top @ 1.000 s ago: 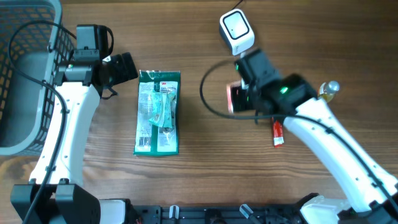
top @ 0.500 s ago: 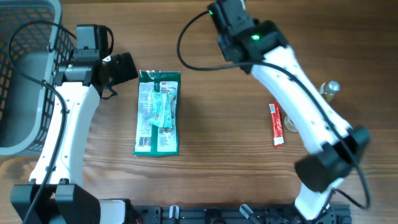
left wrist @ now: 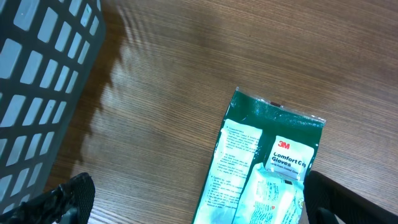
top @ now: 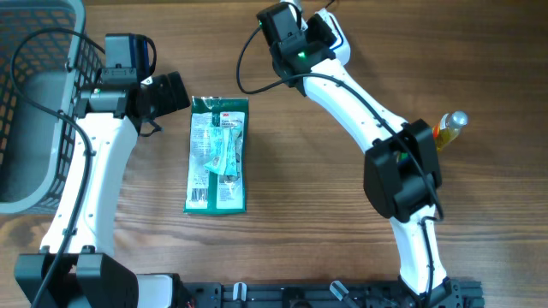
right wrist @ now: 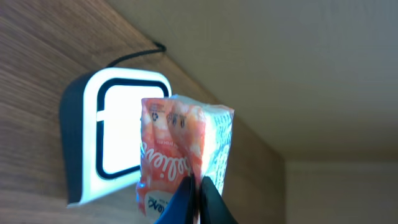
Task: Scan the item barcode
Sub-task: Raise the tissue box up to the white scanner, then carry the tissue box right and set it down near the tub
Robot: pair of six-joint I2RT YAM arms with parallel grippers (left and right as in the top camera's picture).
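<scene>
- One packet [right wrist: 180,143] pinched in the right gripper [right wrist: 198,186], just before the scanner [right wrist: 115,137].
- Turn slowly until barcode, seemingly hidden, faces the scanner.
- Left gripper [top: 167,92] wide open, far from the scanner.

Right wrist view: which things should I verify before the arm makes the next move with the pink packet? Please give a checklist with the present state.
1. Grip: right claw shut on the pink packet: ok, pinched at its lower edge.
2. Packet in front of the scanner: ok, it overlaps the right side.
3. Scanner lit: ok, its face glows white.
4. Barcode turned to the scanner: cannot tell, no barcode shows.
5. Other arm: left claw open, holding nothing, over the glove pack: ok.
</scene>
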